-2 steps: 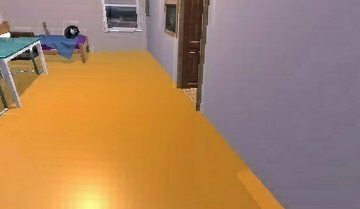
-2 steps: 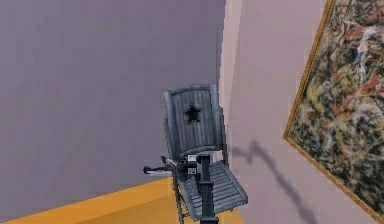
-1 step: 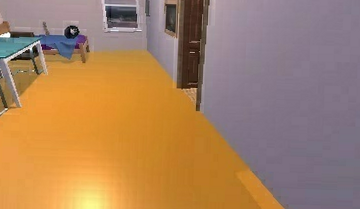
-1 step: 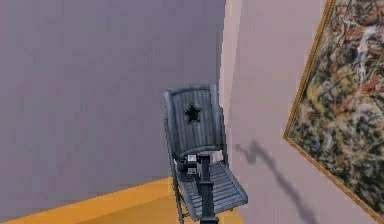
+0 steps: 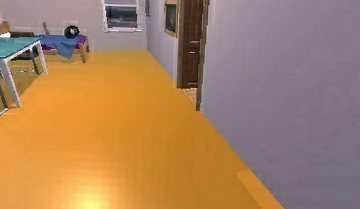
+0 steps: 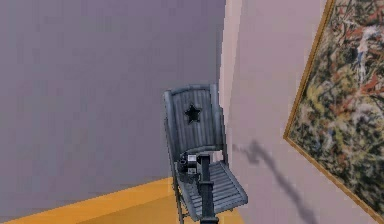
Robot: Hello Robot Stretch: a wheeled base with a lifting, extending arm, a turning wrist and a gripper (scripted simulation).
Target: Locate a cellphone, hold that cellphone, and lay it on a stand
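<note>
Arm side view. Arm (image 6: 206, 200) comes up from the bottom edge as a dark bar. Pincer (image 6: 186, 170) sits at its far end, left of the two white marker squares.

Pincer state: cannot tell whether the fingers are spread or pressed together. The seat of a grey folding chair (image 6: 205, 130) lies right behind the pincer's tip, so I cannot tell whether it holds anything. Over the seat or touching it: cannot tell either.

Around the pincer:
- Chair back rises just above the pincer, with a star-shaped cutout in it.
- Large painting (image 6: 350, 100) in a gold frame hangs to the pincer's right, well apart from it, on the pale wall behind the chair.
- Lilac wall (image 6: 90, 90) stretches away to the pincer's left.
- Orange floor (image 6: 110, 205) shows below and to the left of the pincer.

Cellphone: cannot tell where it is. The small dark and light shapes at the pincer are too blurred to name.

Forward view. The orange floor runs ahead, with a lilac wall (image 5: 288, 96) along the right. A dark brown door (image 5: 190, 38) stands at that wall's far end, and a window (image 5: 121, 10) is in the back wall. At the left are a teal table (image 5: 15, 49) and, behind it, a low piece of furniture under a blue cover (image 5: 62, 43).
</note>
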